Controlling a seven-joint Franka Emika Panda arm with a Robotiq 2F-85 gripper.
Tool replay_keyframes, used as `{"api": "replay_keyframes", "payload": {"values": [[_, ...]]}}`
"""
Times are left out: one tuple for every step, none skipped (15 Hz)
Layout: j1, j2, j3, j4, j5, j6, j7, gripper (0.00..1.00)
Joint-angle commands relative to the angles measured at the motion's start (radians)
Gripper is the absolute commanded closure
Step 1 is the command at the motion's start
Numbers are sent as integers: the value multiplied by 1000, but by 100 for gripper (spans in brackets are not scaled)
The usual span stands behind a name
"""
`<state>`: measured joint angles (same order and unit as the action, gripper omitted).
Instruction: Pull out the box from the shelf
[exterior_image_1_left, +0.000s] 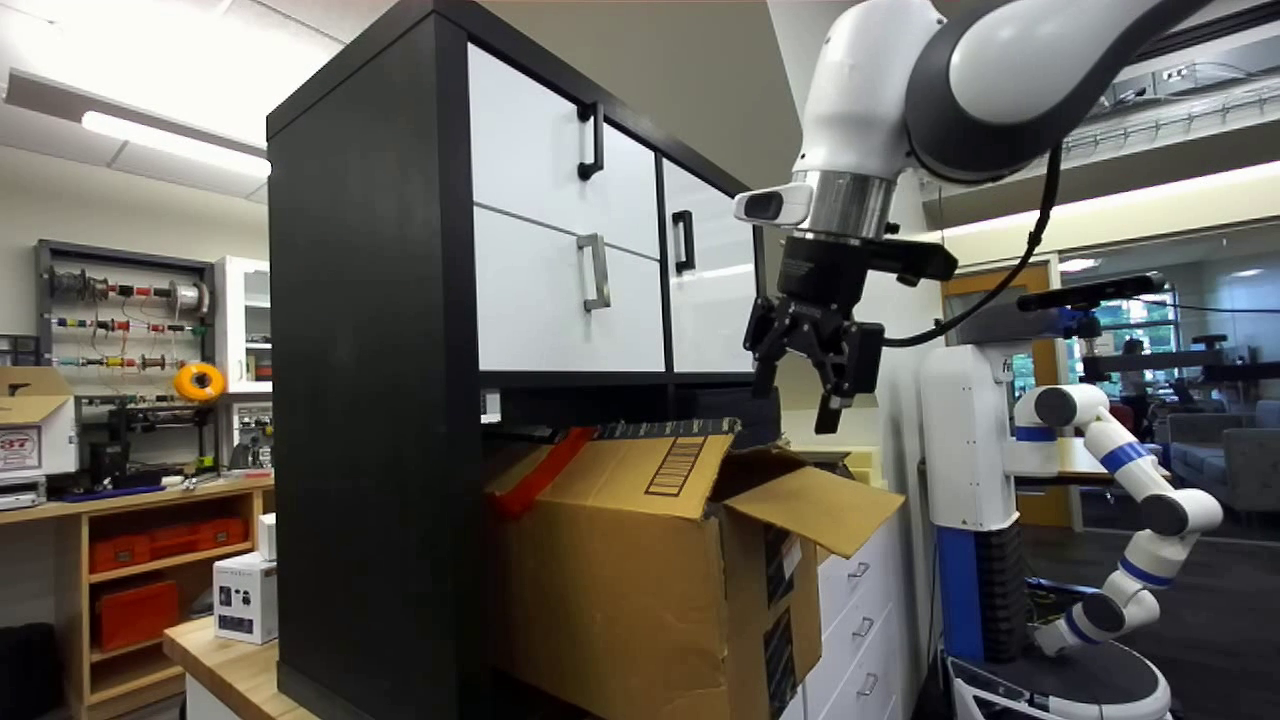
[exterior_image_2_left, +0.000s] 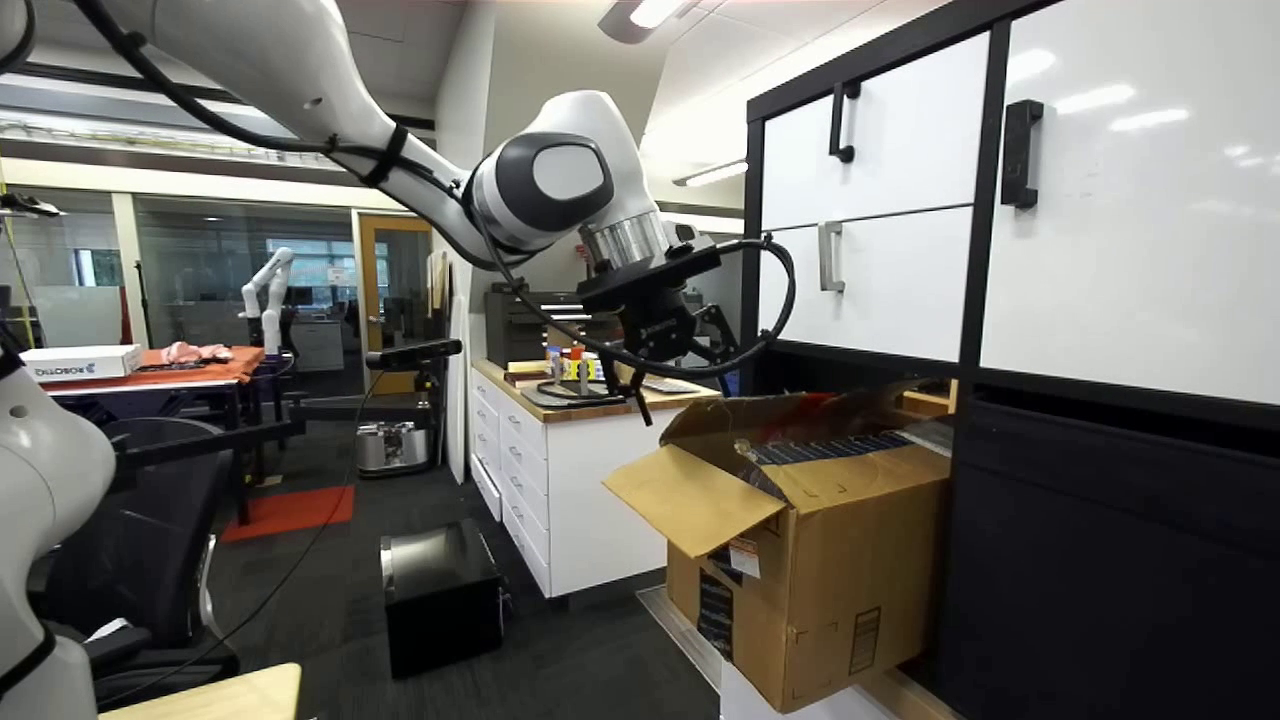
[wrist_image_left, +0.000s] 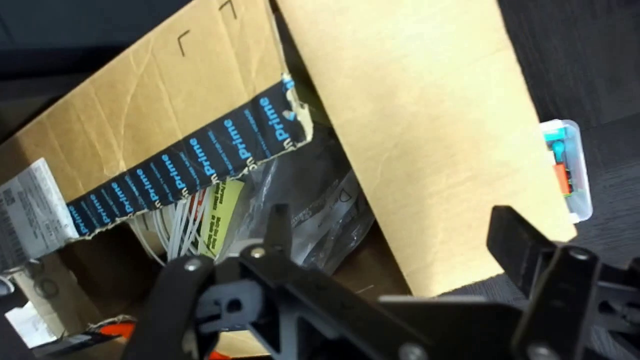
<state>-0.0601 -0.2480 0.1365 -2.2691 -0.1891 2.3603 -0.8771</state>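
The large brown cardboard box (exterior_image_1_left: 610, 590) sits in the lower cubby of the black shelf (exterior_image_1_left: 365, 350) and juts well out of its front, slightly tilted. In an exterior view the box (exterior_image_2_left: 870, 560) also shows a small white label, and the shelf (exterior_image_2_left: 870, 290) has white fronts with bar handles. One flap hangs outward. My gripper (exterior_image_1_left: 795, 402) is open and empty above the box's open front end, in both exterior views (exterior_image_2_left: 690, 398). In the wrist view the open gripper (wrist_image_left: 392, 218) spans the flap's edge of the box (wrist_image_left: 215, 60). Plastic bags and cables show inside.
White base cabinets (exterior_image_2_left: 610, 500) with a wooden top stand behind the box. A black cabinet (exterior_image_2_left: 440, 600) stands on the floor. A mobile robot (exterior_image_1_left: 975, 450) stands beyond the cabinets. A small white box (exterior_image_1_left: 245, 598) lies beside the shelf.
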Motion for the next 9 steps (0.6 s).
{"api": "replay_keyframes", "payload": {"values": [[47, 36, -31, 106, -18, -179, 136, 0], [51, 43, -35, 127, -14, -215, 165, 0], [56, 51, -41, 146, -8, -245, 192, 0], [61, 59, -48, 163, 1, -271, 209, 0], [65, 68, -56, 178, 9, -291, 224, 0], [68, 75, -62, 190, 14, -307, 235, 0], [70, 80, -67, 197, 15, -315, 242, 0], [79, 57, -73, 154, -1, -267, 207, 0], [79, 65, -77, 164, 0, -274, 215, 0]]}}
